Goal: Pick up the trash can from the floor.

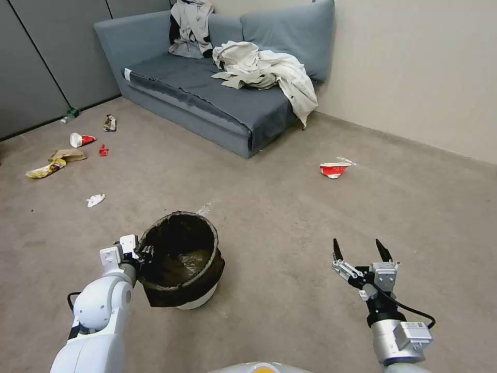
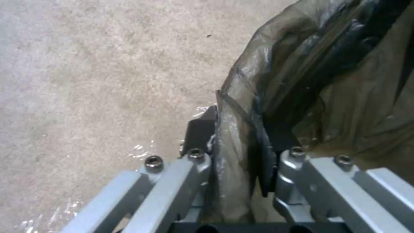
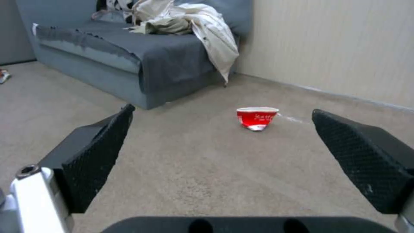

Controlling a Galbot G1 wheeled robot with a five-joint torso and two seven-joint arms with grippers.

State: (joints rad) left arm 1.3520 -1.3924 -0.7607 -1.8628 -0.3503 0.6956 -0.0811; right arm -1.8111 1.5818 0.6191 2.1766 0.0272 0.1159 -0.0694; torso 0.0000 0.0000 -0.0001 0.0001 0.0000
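The trash can (image 1: pixel 199 299), a small white bin lined with a dark bag folded over its rim, stands on the beige carpet floor (image 1: pixel 290 217) at lower left of the head view. My left gripper (image 1: pixel 146 254) is at the can's left rim, shut on the rim and its bag. The left wrist view shows one finger on each side of the bagged rim (image 2: pixel 241 155) of the trash can (image 2: pixel 328 71). My right gripper (image 1: pixel 362 251) hangs open over bare carpet to the right of the can, with nothing between its fingers (image 3: pixel 97 152).
A grey sofa (image 1: pixel 207 98) with crumpled clothes stands at the back against the wall. A crushed red cup (image 1: pixel 334 169) lies on the carpet ahead of the right gripper. Several bits of litter (image 1: pixel 77 147) are scattered at far left. Open carpet lies between can and sofa.
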